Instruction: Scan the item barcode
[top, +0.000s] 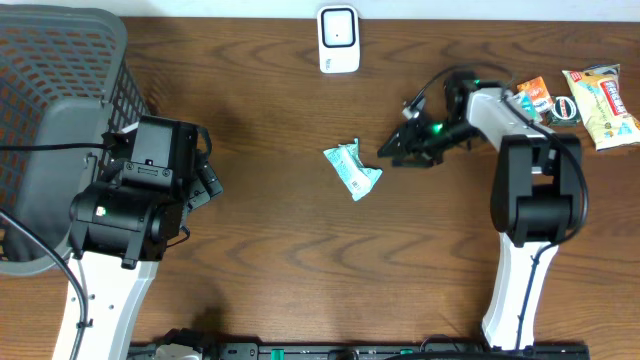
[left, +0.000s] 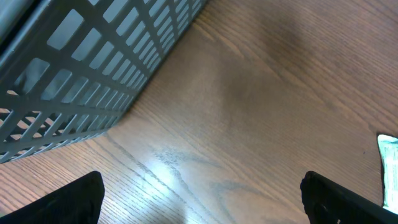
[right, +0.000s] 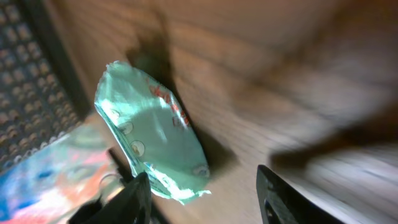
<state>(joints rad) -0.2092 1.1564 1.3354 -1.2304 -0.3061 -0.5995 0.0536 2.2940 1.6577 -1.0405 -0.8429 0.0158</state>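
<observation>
One green packet (right: 149, 134) blurred, basket (top: 50, 150) cut off leftward

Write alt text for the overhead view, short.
A mint-green crinkled plastic packet lies mid-table on the dark wooden table, the right arm's black tool close beside it. A white boxy barcode scanner sits at the far edge, and a grey plastic mesh basket stands at one end.

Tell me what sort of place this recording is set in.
Likely a mock checkout station on a lab bench: a white barcode scanner stands at the far edge of the wooden table, a grey mesh basket sits at one side, and packaged snacks lie on it.
</observation>
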